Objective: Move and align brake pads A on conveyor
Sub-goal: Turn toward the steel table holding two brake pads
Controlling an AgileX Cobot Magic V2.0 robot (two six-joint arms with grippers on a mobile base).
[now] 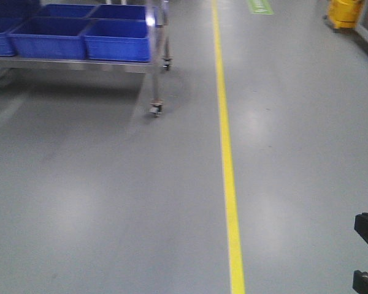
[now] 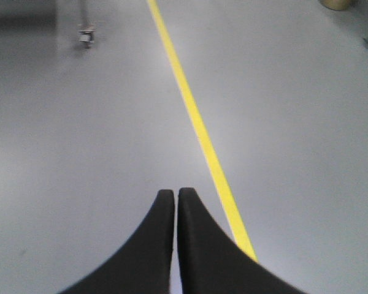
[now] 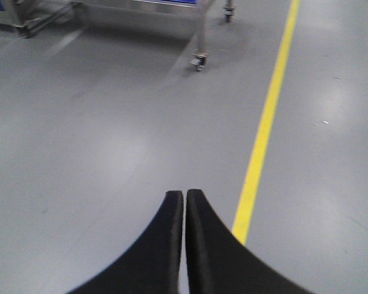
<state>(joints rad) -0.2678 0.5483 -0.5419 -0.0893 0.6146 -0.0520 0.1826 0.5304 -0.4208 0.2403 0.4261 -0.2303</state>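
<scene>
Zero brake pads A or conveyor in view, likely approach step: left black gripper [image 2: 175, 193] and right black gripper [image 3: 184, 195] pinched together, empty; yellow floor stripe [image 1: 224, 141] at 12, blue plastic bins [image 1: 113, 38] at 10; next, drive to find them.

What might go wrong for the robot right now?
The wheeled cart holding blue bins stands ahead on the left; if the base drives that way, it might bump the cart's leg. No brake pads or conveyor show in any view, so finding them may be hard. The left gripper and right gripper are both shut, so they must open before grabbing.
</scene>
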